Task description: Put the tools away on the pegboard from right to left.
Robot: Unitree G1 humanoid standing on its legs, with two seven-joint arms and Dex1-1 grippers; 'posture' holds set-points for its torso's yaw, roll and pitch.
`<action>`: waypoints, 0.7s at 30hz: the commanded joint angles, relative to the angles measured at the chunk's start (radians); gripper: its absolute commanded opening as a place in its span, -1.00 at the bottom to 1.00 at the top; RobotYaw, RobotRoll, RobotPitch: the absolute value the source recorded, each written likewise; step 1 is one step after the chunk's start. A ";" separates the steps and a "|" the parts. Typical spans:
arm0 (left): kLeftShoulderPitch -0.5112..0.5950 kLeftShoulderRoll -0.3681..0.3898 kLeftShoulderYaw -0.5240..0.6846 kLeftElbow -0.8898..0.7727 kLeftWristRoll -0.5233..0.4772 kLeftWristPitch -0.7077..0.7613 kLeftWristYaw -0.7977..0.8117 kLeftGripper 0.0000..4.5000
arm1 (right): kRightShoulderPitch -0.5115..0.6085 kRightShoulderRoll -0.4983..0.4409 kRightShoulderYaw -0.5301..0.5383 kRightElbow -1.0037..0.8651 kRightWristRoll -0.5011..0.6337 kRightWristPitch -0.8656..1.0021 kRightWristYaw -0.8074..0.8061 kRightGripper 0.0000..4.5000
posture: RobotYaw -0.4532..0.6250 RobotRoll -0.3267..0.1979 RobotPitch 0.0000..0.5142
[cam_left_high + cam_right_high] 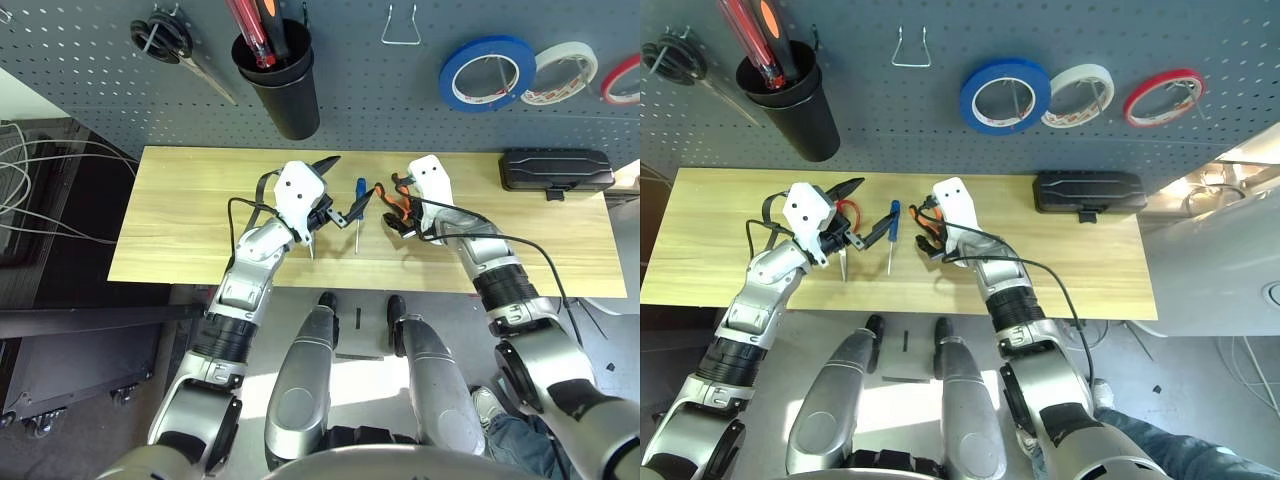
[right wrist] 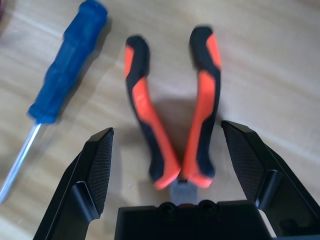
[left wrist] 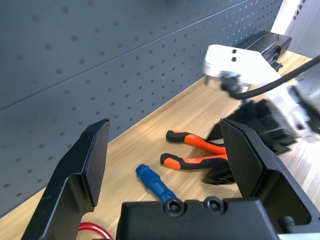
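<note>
The pliers [image 2: 172,115] lie flat on the wooden table [image 1: 200,190], their two orange-and-black handles splayed apart and pointing toward the pegboard [image 1: 90,80]. My right gripper [image 2: 167,165] hangs just above them with its fingers spread wide, one to either side of the handles and closed on nothing. The blue-handled screwdriver [image 1: 359,195] lies just beside the pliers, on the side toward my left arm. My left gripper [image 3: 165,165] waits near it, fingers also spread and empty, and a loop of red scissor handle [image 3: 92,231] peeks out below it.

The blue tape roll [image 1: 487,73] already hangs on the board, next to a white tape roll [image 1: 560,72] and a red tape roll [image 1: 622,80], so I judge the pliers to be the tool in hand now.

The risks I see:
- the handles stand open, so closing across both could squeeze them together and make the tool shift or pivot in my fingers
- catching only one handle would let the other swing loose
- coming down off-centre might nudge the screwdriver and roll it away

The black cup [image 1: 285,85] on the board holds a red-handled tool, with an orange-and-black one beside it. I cannot tell what they are. Black-handled scissors [image 1: 165,40] hang to its left and a bare wire hook [image 1: 400,30] to its right
</note>
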 commanded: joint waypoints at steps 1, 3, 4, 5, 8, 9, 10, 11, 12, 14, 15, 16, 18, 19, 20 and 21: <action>0.033 -0.002 -0.036 -0.039 -0.028 0.049 -0.056 1.00 | 0.012 0.008 0.025 0.101 -0.034 -0.012 -0.003 0.99 | 0.17 0.25 0.91; 0.041 0.009 -0.053 -0.060 -0.024 0.094 -0.077 1.00 | 0.006 0.010 0.026 0.121 -0.041 -0.020 0.003 0.99 | 0.17 0.25 0.91; 0.047 0.025 -0.072 -0.062 -0.010 0.143 -0.092 1.00 | 0.005 0.010 0.027 0.125 -0.044 -0.015 0.004 0.99 | 0.17 0.25 0.92; 0.057 0.054 -0.106 -0.067 0.021 0.192 -0.116 1.00 | 0.007 0.008 0.030 0.125 -0.047 -0.007 0.009 0.99 | 0.17 0.25 0.93; 0.074 0.118 -0.172 -0.067 0.084 0.301 -0.147 1.00 | 0.017 0.006 0.031 0.117 -0.053 0.010 0.015 0.82 | 0.17 0.25 0.94; 0.076 0.128 -0.180 -0.064 0.098 0.326 -0.142 1.00 | 0.021 0.006 0.030 0.113 -0.054 0.014 0.016 0.73 | 0.17 0.25 0.94; 0.077 0.134 -0.185 -0.063 0.107 0.343 -0.139 1.00 | 0.024 0.006 0.029 0.110 -0.055 0.017 0.016 0.60 | 0.17 0.25 0.94; 0.077 0.138 -0.184 -0.063 0.113 0.358 -0.134 1.00 | 0.028 0.006 0.029 0.104 -0.057 0.021 0.016 0.43 | 0.17 0.25 0.94; 0.075 0.138 -0.180 -0.062 0.116 0.369 -0.126 1.00 | 0.032 0.005 0.030 0.094 -0.058 0.029 0.018 0.29 | 0.17 0.25 0.94; 0.071 0.136 -0.174 -0.060 0.119 0.382 -0.118 1.00 | 0.037 0.005 0.030 0.083 -0.059 0.036 0.018 0.20 | 0.15 0.25 0.93; 0.067 0.134 -0.169 -0.057 0.121 0.381 -0.113 1.00 | 0.039 0.004 0.029 0.076 -0.059 0.040 0.018 0.20 | 0.15 0.25 0.92; 0.063 0.133 -0.167 -0.053 0.122 0.379 -0.109 1.00 | 0.039 0.004 0.028 0.072 -0.060 0.041 0.017 0.20 | 0.15 0.25 0.91; 0.053 0.129 -0.160 -0.043 0.120 0.378 -0.103 1.00 | 0.041 0.001 0.017 0.052 -0.056 0.043 0.010 0.20 | 0.15 0.25 0.89; 0.049 0.128 -0.157 -0.037 0.119 0.376 -0.101 1.00 | 0.040 0.001 0.013 0.049 -0.055 0.042 0.007 0.20 | 0.15 0.25 0.88; 0.045 0.127 -0.155 -0.032 0.119 0.372 -0.100 1.00 | 0.042 -0.002 0.005 0.030 -0.050 0.049 0.007 0.20 | 0.15 0.25 0.86; 0.043 0.126 -0.153 -0.030 0.117 0.367 -0.097 1.00 | 0.047 -0.007 -0.005 0.001 -0.044 0.058 0.007 0.20 | 0.14 0.25 0.85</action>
